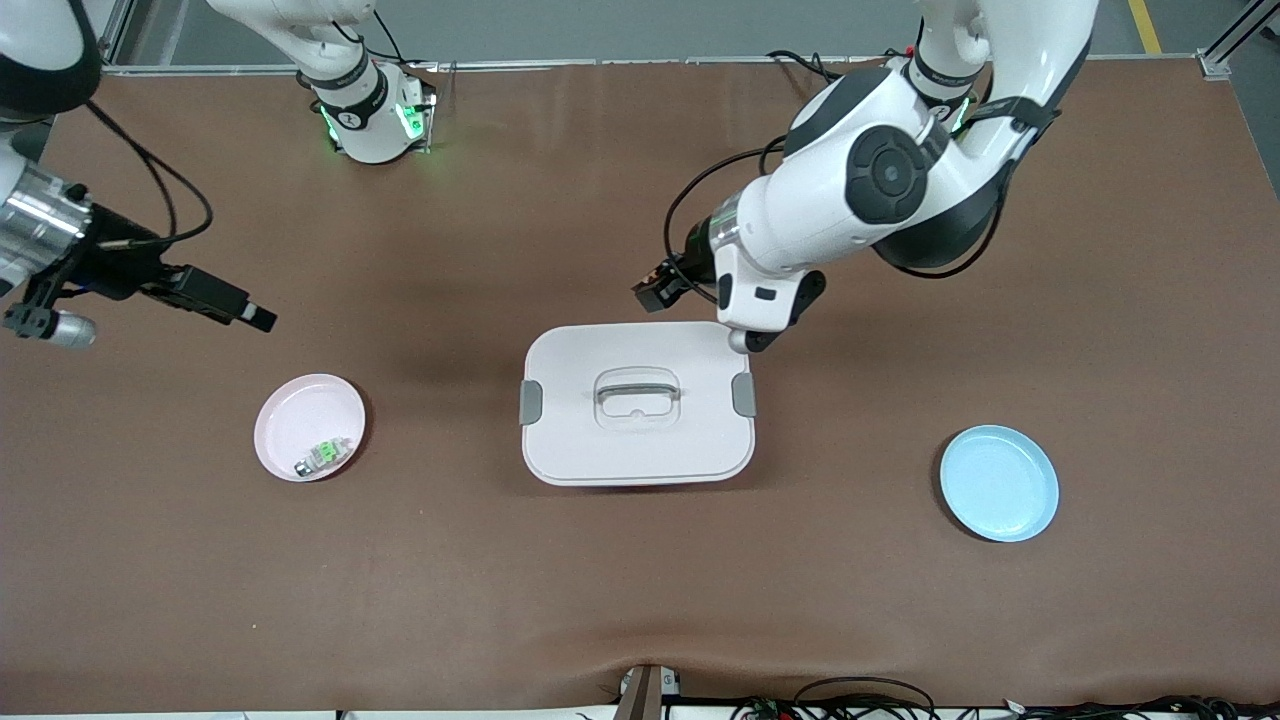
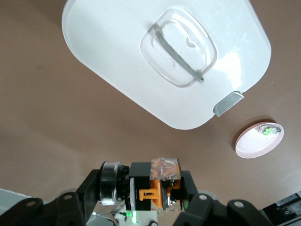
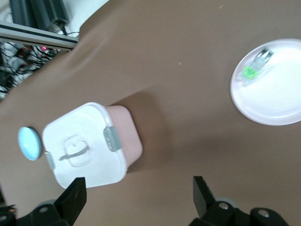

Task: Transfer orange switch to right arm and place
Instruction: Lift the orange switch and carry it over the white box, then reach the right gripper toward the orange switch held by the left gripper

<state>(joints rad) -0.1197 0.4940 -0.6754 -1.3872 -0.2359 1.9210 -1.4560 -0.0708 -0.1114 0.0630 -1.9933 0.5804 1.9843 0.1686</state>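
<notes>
Brown table [image 1: 640, 600] holding a lidded box and two plates.

The table's surface is plain brown. Near its middle sits a pale pink box [image 1: 638, 404] with a white lid, grey clips at two ends and a grey handle on top. Toward the right arm's end lies a pink plate [image 1: 290, 415], slightly nearer the front camera than the box's centre. Toward the left arm's end lies a light blue plate [image 1: 998, 483], nearer the front camera still. The two plates are well apart, with the box between them.
</notes>
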